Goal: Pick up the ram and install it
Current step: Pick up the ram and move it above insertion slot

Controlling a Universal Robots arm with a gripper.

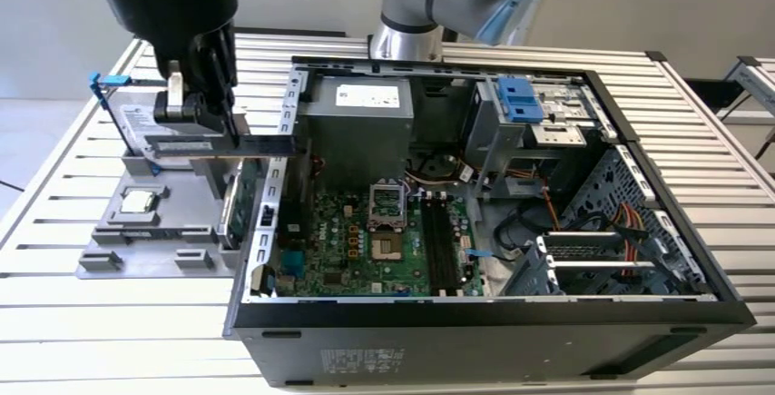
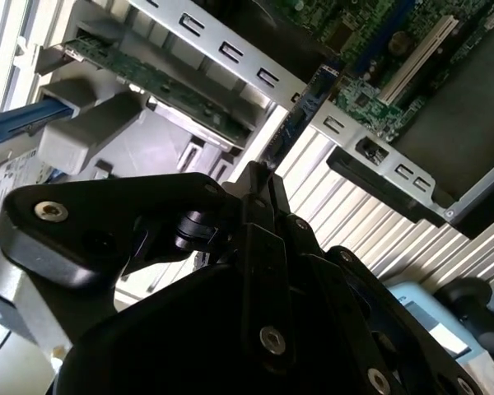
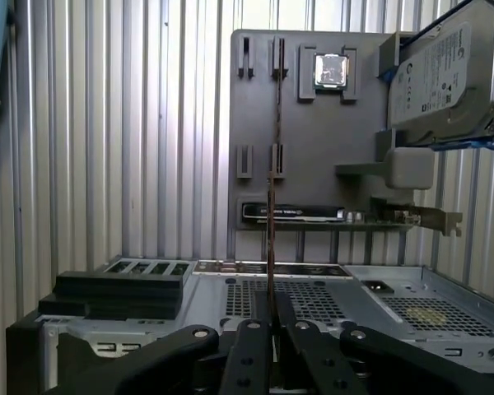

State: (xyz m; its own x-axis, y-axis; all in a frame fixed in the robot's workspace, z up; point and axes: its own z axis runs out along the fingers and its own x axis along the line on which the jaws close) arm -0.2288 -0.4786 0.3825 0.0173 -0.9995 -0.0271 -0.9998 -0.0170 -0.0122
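The gripper [image 1: 198, 130] hangs just outside the computer case [image 1: 485, 322], beside the case wall on the exterior view's left. Its fingers [image 3: 249, 350] are closed on the ram [image 1: 260, 145]. The stick lies level and edge-on. One end reaches the case wall, and the rest is over the grey parts tray [image 1: 109, 242], which sits against the case on the slatted surface [image 1: 73, 322]. In the first wrist view the ram [image 3: 273, 189] runs as a thin line straight out from between the fingers, which hold it by its flat faces near the middle.

It looks light and stiff, a thin board that would likely crack rather than flex if levered. The smooth faces probably give little friction, so with this near-central hold either free end may pivot if it is knocked against the case wall. The flat faces look like the safest place to hold it, kept clear of the contact edge and with the pressure spread rather than bearing on one chip.

Inside the case the motherboard [image 1: 351, 241] lies open to view. A hard drive [image 1: 140, 123] stands in the tray on the side away from the case.
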